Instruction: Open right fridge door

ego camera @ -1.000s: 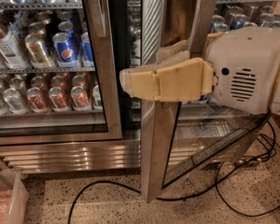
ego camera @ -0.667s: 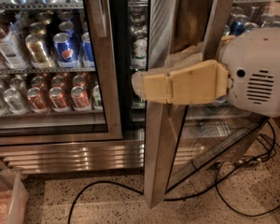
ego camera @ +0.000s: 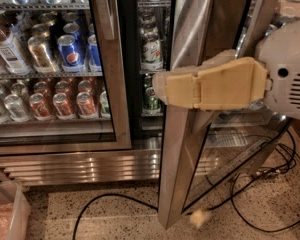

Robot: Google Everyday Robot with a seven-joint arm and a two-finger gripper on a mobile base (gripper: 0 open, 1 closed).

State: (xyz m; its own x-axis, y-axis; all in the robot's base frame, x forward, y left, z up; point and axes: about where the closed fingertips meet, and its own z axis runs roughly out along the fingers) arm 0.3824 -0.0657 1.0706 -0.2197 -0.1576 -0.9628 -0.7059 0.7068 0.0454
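Note:
The fridge [ego camera: 80, 166] fills the view, a steel drinks cooler with a slatted grille at its base. Its right fridge door [ego camera: 176, 174] stands swung out towards me, seen nearly edge-on, with the glass pane [ego camera: 225, 154] angling back to the right. Through the gap between the two doors, cans on the inner shelves [ego camera: 151, 54] show. My gripper [ego camera: 162, 86], tan in colour, lies across the steel edge of the door at mid height. The white arm housing [ego camera: 290, 74] is behind it at the right.
The left door [ego camera: 115, 84] is closed over shelves of Pepsi and red cans. Black cables [ego camera: 110, 204] run over the speckled floor below the grille and under the open door. A clear plastic bin [ego camera: 7, 209] sits at the bottom left. A small tan object [ego camera: 197, 218] lies by the door's foot.
The right door has swung further out and to the right with my gripper on its edge. The gap between the doors is wider and shows more cans inside.

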